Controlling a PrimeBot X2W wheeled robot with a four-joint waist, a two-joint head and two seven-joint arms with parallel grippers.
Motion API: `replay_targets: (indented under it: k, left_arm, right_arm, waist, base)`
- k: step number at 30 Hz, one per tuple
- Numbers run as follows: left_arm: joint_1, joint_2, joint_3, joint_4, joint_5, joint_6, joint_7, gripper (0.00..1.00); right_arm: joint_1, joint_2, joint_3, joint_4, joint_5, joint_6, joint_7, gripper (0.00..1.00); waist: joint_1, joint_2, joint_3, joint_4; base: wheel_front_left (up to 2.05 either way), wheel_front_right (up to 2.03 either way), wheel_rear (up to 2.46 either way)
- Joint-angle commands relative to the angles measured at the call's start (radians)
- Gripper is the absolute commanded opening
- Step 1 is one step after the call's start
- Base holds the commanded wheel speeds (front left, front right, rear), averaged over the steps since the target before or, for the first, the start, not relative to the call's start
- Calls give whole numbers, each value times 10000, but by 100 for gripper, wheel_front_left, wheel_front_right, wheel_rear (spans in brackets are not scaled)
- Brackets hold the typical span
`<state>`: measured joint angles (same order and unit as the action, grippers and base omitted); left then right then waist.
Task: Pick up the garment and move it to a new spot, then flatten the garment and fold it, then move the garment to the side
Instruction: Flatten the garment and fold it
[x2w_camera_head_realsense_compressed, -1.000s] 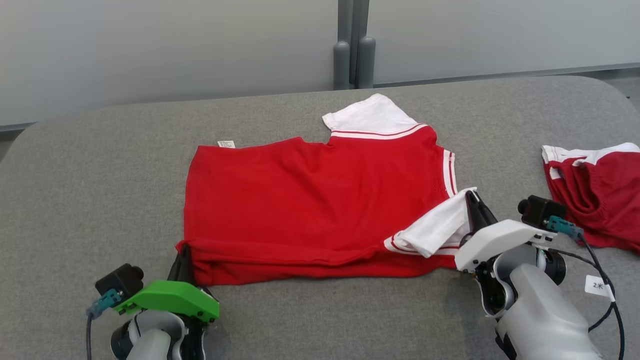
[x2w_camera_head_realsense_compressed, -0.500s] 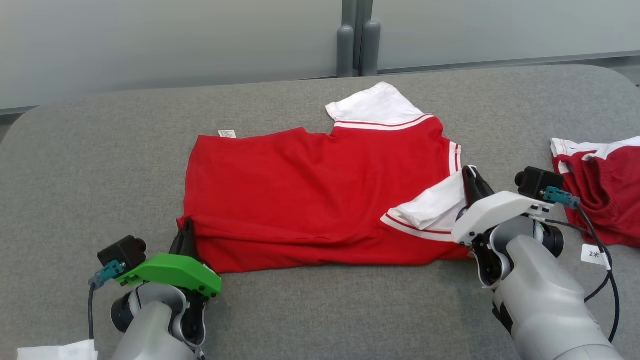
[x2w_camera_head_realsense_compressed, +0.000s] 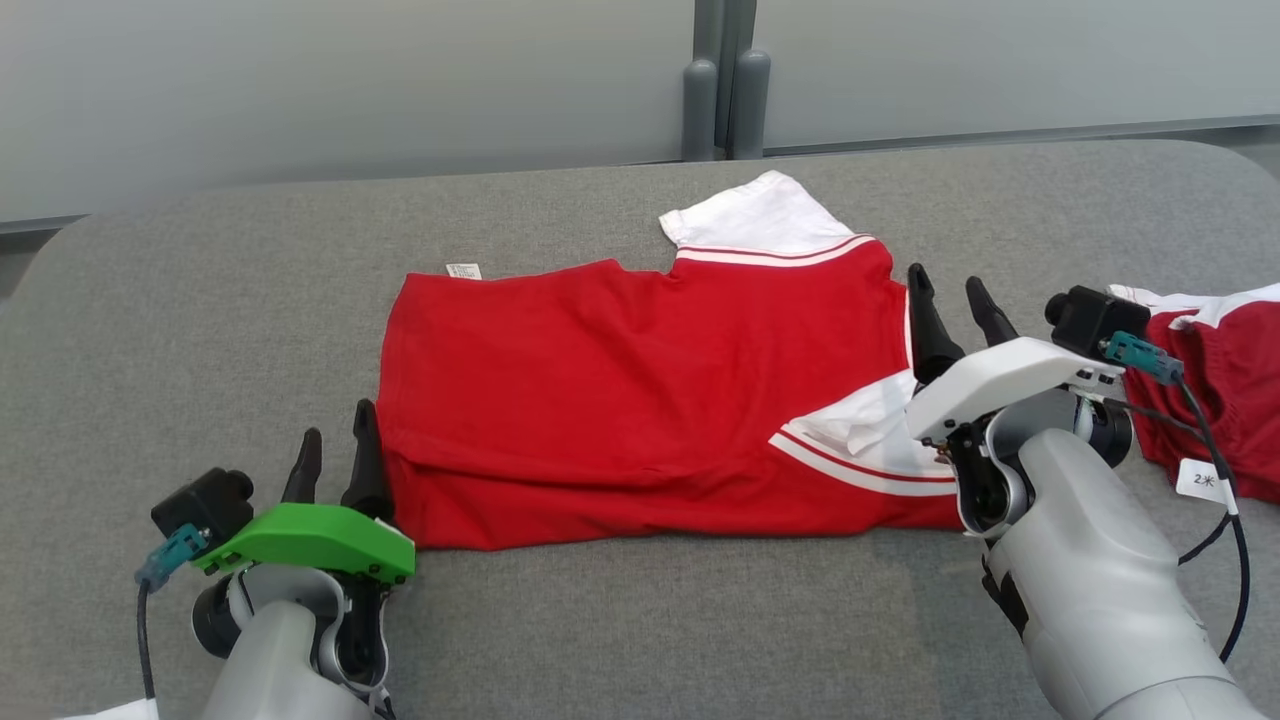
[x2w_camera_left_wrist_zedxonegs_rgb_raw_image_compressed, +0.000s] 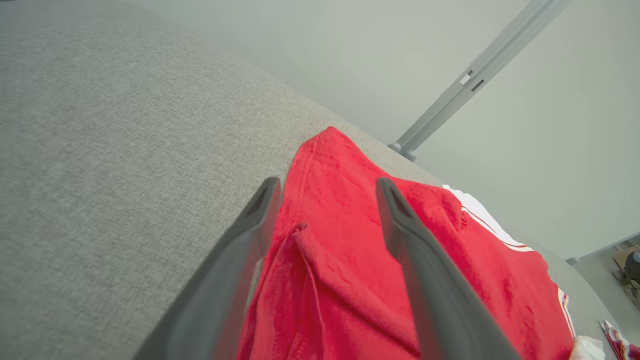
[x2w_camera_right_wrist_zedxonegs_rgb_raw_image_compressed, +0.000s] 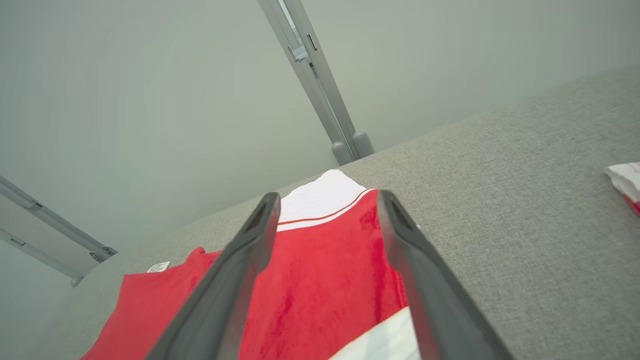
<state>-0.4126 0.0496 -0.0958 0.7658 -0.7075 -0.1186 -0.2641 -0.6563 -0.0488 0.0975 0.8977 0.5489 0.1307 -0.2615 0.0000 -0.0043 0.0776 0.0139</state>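
Now both jaws wide, garment (x2w_camera_head_realsense_compressed: 640, 400) newly free

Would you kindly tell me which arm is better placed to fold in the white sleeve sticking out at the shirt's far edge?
Probably the right. The right gripper, open, stands at the shirt's right edge near that white sleeve; the left gripper, open, sits at the near left corner.

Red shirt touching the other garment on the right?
Apart. Right wrist view shows bare grey table between the red shirt and the other garment.
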Motion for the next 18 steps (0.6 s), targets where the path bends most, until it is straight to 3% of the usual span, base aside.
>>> replay_targets:
  k: [1, 8, 18]
  left_arm:
    - [289, 56, 142, -170, 114, -32, -4, 100]
    - [1259, 48, 364, -763, 408, -52, -3, 100]
    - [2509, 31, -58, -1185, 306, 53, 64, 100]
  right_arm:
    - [252, -34, -52, -252, -129, 1, -38, 100]
    - [1075, -36, -470, -1468, -778, 1, -38, 100]
    - [2806, -34, -1020, -3060, -1400, 1, -37, 100]
  waist:
    - [0, 43, -62, -26]
    - [0, 43, -394, -84]
    - [0, 43, -886, -219]
  base:
    - [0, 0, 0]
    - [0, 0, 0]
    - [0, 0, 0]
